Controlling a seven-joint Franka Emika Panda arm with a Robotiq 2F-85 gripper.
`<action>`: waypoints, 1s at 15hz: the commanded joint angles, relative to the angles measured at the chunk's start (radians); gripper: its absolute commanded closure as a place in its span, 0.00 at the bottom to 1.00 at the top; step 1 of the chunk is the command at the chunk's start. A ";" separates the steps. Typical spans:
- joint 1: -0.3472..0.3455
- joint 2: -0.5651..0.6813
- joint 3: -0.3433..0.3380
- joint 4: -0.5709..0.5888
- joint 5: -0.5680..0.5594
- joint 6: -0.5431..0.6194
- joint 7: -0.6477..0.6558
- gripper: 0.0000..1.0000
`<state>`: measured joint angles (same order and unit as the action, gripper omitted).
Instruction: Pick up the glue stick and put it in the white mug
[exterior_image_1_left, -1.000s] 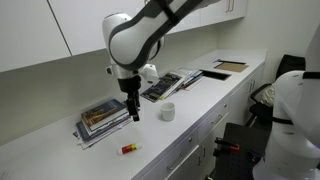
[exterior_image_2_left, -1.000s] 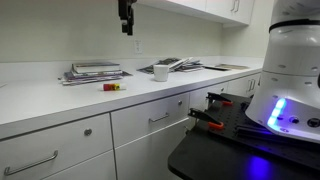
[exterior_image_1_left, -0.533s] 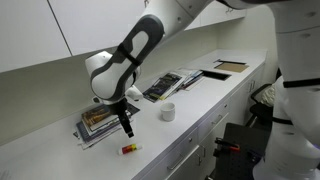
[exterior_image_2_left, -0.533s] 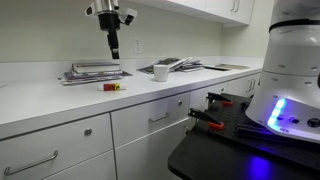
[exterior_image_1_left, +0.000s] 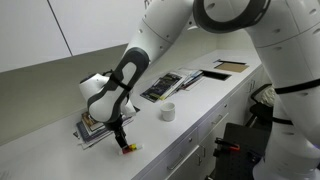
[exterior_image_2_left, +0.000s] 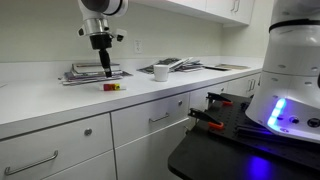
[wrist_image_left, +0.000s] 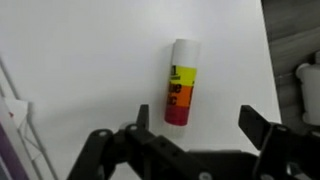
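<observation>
Glue stick (wrist_image_left: 181, 82): lying flat on the white counter (exterior_image_2_left: 50, 100), near its front edge
Gripper (wrist_image_left: 197, 128): jaws spread wide, hovering just above it
White mug (exterior_image_1_left: 167, 112): upright farther along the counter

A small round glue stick (wrist_image_left: 182, 82) and a small plain white mug (exterior_image_1_left: 167, 112) sat on a white counter (exterior_image_1_left: 50, 150).
The glue stick lay flat on its side, red at one end, yellow in the middle, white at the other. The white mug stood upright, well apart from it.
</observation>
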<state>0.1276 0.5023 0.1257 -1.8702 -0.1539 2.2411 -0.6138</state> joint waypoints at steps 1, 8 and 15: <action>0.003 0.041 0.006 0.034 -0.041 0.013 0.095 0.13; 0.018 0.101 -0.002 0.064 -0.096 0.020 0.183 0.28; 0.023 0.130 -0.004 0.082 -0.107 0.047 0.240 0.71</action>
<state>0.1462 0.6293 0.1263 -1.8016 -0.2406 2.2638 -0.4269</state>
